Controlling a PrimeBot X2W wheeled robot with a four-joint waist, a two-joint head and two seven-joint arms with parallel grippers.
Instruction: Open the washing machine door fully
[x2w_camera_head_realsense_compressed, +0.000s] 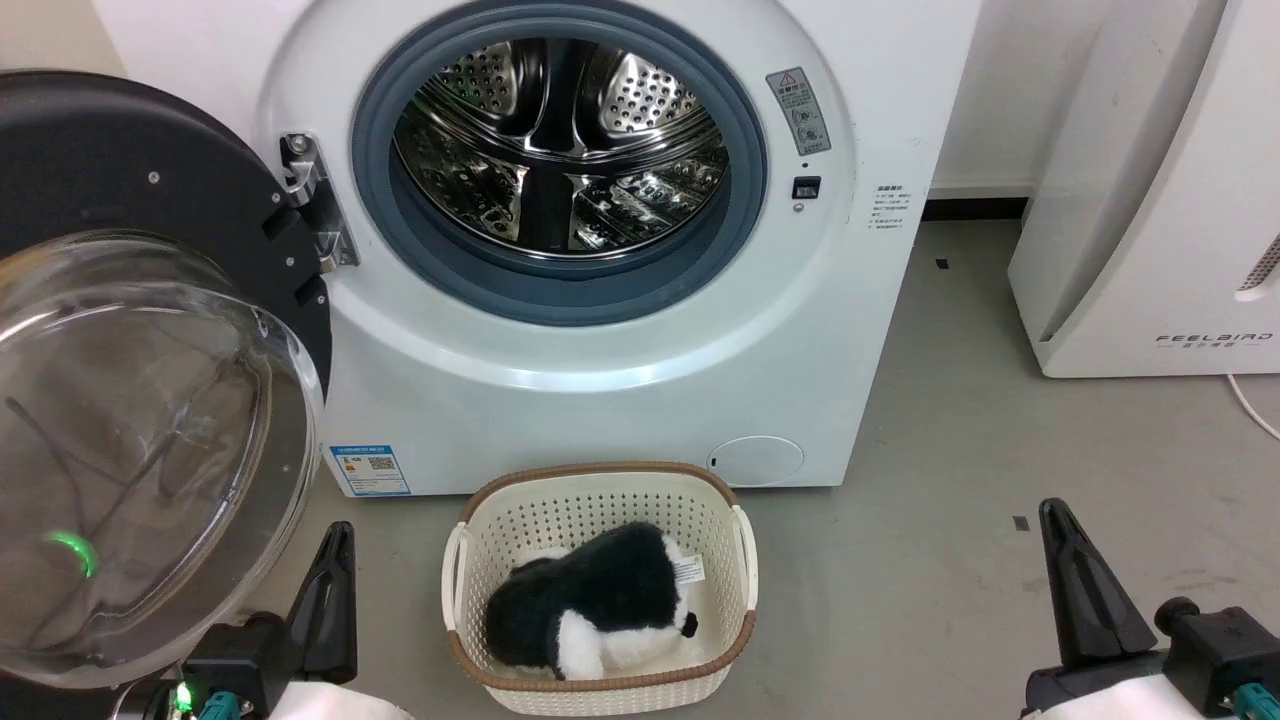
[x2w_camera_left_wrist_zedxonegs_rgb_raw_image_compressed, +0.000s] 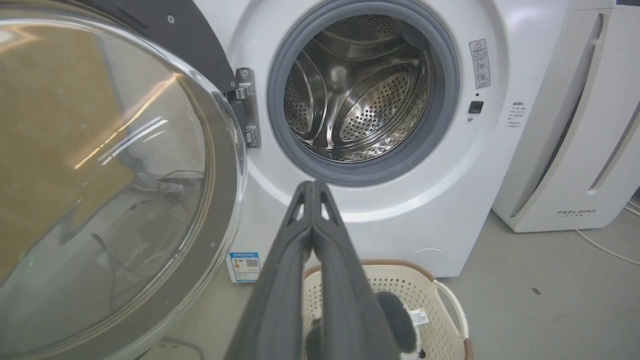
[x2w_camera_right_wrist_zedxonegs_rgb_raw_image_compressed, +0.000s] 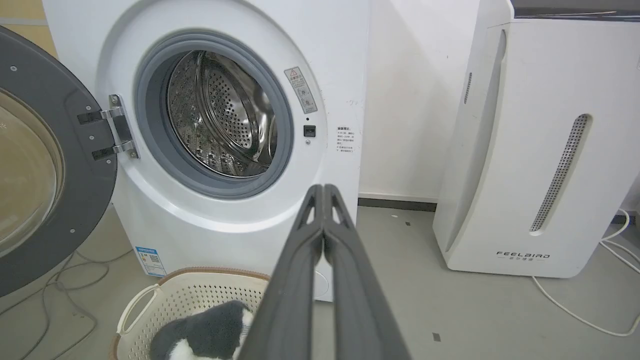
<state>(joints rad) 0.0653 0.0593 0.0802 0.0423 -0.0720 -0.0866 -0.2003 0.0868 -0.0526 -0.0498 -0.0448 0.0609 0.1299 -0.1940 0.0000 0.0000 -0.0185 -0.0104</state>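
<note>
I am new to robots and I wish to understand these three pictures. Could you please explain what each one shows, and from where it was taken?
One picture looks down from the robot's head; the other two come from cameras on its wrists, looking along the fingers. The left gripper and the right gripper are both shut and hold nothing. Before the robot stands the washing machine. The washing machine door, black with a glass bowl, is swung open to the left, showing the steel drum. On the floor lies a basket with a black-and-white plush toy. At the right stands a white appliance.
</note>
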